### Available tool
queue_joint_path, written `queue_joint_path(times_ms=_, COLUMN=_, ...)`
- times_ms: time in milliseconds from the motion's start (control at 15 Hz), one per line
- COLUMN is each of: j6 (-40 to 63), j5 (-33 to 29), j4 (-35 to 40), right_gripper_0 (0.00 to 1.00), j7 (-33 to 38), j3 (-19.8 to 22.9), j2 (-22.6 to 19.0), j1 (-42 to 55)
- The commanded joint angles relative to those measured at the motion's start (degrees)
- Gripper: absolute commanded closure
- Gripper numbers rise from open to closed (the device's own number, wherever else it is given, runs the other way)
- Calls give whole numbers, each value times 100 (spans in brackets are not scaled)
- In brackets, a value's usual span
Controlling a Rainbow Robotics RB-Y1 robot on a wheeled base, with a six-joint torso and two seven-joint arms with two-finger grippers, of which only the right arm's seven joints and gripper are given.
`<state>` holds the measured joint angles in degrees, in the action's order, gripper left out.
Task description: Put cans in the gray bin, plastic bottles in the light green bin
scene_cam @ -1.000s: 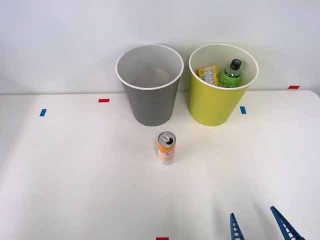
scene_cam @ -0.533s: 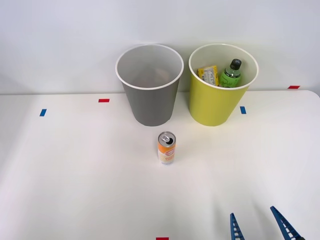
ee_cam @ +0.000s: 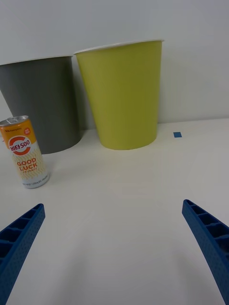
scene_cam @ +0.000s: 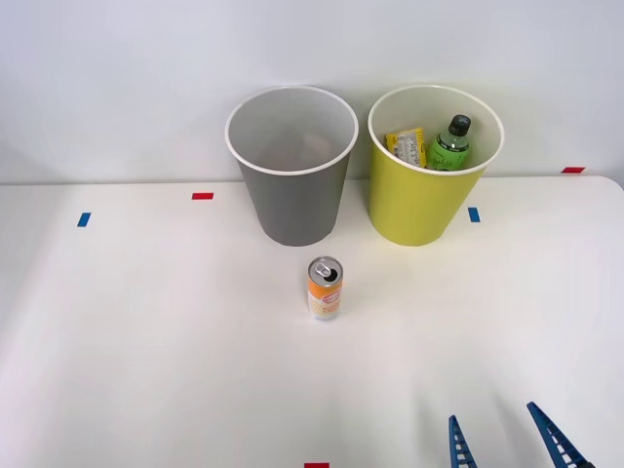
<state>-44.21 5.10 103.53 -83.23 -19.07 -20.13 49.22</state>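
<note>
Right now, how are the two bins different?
The gray bin is gray outside; the green bin is yellow-green. The gray bin stands to the robot's left of the green bin, right behind the can. The green bin holds a green bottle and a yellow packet; what lies inside the gray bin is unclear. Both are round, tapered, white-rimmed, upright, similar in size.

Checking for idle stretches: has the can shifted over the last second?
No. The can stands in the same spot in front of the gray bin, unmoved relative to it.
</note>
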Motion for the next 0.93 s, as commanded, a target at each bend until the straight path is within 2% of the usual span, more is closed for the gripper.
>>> queue_joint_path(times_ms=67, j6=0, j5=0, j4=0, right_gripper_0=0, j7=0, j3=0, j2=0, j1=0)
queue_joint_path(times_ms=867, j6=0, j5=0, j4=0, right_gripper_0=0, j7=0, j3=0, j2=0, j1=0)
queue_joint_path(times_ms=933, j6=18, j5=9, j4=-202, right_gripper_0=0, j7=-9, j3=9, j2=44, j1=-18)
